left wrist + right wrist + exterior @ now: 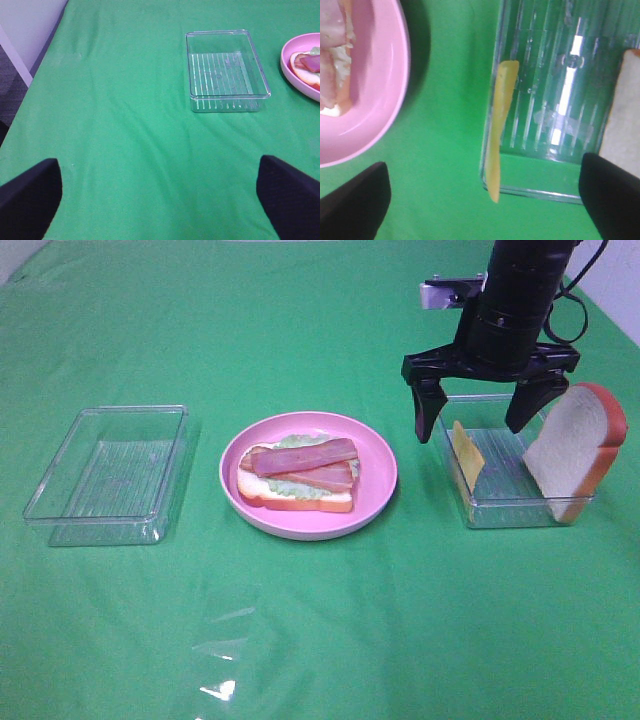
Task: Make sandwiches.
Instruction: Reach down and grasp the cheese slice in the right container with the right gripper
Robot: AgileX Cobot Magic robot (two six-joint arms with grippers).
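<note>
You had the right gripper (472, 430) hanging above the clear tray (510, 512) at 3 o'clock from the pink plate (378, 468). Its two black fingers were spread wide with nothing between them. In that tray a yellow cheese slice (465, 453) stood on edge against the wall on the tray's 9 o'clock side. A loose bread slice (575, 450) leaned upright against the rim on its 3 o'clock side. The claw touched neither.

The sandwich (297, 478) sat half-built on the plate, near the middle of the green cloth (320, 640). It had one bread slice at the bottom, pale lettuce over it, and reddish bacon strips uppermost.

Your left gripper (159, 200) was outside the high camera's view. Its own wrist camera showed both fingers far apart over bare cloth, open and holding nothing. A second clear tray (100, 530) lay at 9 o'clock from the plate, ahead of that claw and apart from it.
</note>
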